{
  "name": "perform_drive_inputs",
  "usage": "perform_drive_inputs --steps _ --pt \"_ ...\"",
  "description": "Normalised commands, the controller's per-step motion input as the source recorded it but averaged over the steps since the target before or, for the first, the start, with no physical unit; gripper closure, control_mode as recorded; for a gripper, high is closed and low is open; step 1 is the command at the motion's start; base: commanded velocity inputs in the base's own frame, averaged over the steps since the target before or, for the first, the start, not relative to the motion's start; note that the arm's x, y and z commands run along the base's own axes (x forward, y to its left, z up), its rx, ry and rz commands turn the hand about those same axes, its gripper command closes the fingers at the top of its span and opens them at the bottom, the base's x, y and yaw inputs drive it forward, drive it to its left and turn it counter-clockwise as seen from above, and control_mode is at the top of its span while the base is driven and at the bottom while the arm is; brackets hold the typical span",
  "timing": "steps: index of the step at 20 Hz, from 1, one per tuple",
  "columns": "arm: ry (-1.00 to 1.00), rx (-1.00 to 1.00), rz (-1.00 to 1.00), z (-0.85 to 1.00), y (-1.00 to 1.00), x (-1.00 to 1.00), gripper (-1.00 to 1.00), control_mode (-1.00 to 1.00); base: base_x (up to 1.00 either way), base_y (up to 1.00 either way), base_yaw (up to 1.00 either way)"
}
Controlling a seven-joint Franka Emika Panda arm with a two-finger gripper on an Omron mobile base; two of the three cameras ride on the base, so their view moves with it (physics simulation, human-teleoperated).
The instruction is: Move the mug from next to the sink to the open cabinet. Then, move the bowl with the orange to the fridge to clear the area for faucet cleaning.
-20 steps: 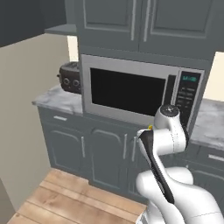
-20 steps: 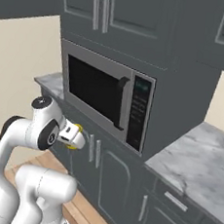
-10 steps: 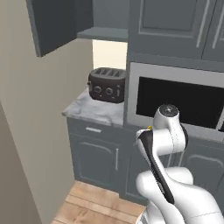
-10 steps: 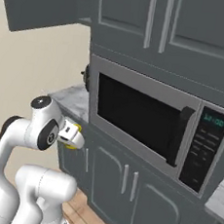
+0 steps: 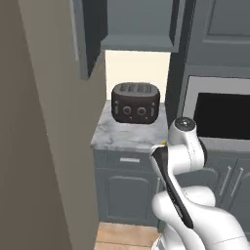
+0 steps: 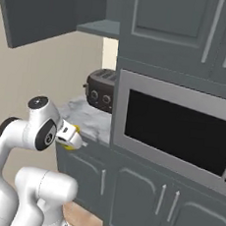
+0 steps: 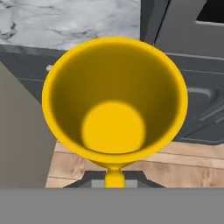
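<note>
The bright yellow mug (image 7: 114, 100) fills the hand view, seen from above into its hollow. My gripper (image 6: 76, 140) is shut on the mug (image 6: 70, 146) and holds it low in front of the arm, level with the counter's edge. A sliver of the mug's yellow (image 5: 163, 143) peeks past the wrist in the left base view. The open cabinet (image 5: 139, 45) hangs above the toaster, its door (image 5: 90, 34) swung out to the left and its lighter shelf (image 6: 97, 27) well above the gripper. The sink, faucet, bowl and orange are out of view.
A black toaster (image 5: 135, 102) stands on the marble counter (image 5: 122, 134) under the open cabinet. A built-in microwave (image 6: 177, 129) sits to the right. A tall beige panel (image 5: 39, 146) closes off the left side. Grey base cabinets (image 5: 127, 195) stand over a wooden floor (image 7: 175, 170).
The whole picture has shifted: the base has driven left, so the microwave slid right and the toaster and open cabinet came nearer. The arm keeps its pose, still holding the mug.
</note>
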Motion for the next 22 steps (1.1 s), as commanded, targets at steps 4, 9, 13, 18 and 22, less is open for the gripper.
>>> perform_drive_inputs --steps 4,9,13,18,22 --pt "0.0 0.0 0.0 0.0 0.0 0.0 1.0 1.0 0.45 0.73 -0.46" --pt "0.0 0.0 0.0 0.0 0.0 0.0 1.0 1.0 0.09 0.15 -0.09" --pt "0.0 0.0 0.0 0.0 0.0 0.0 1.0 1.0 0.72 0.0 -0.01" --pt "0.0 0.0 0.0 0.0 0.0 0.0 1.0 1.0 0.44 0.03 -0.03" --pt "0.0 0.0 0.0 0.0 0.0 0.0 1.0 1.0 0.01 0.42 -0.22"
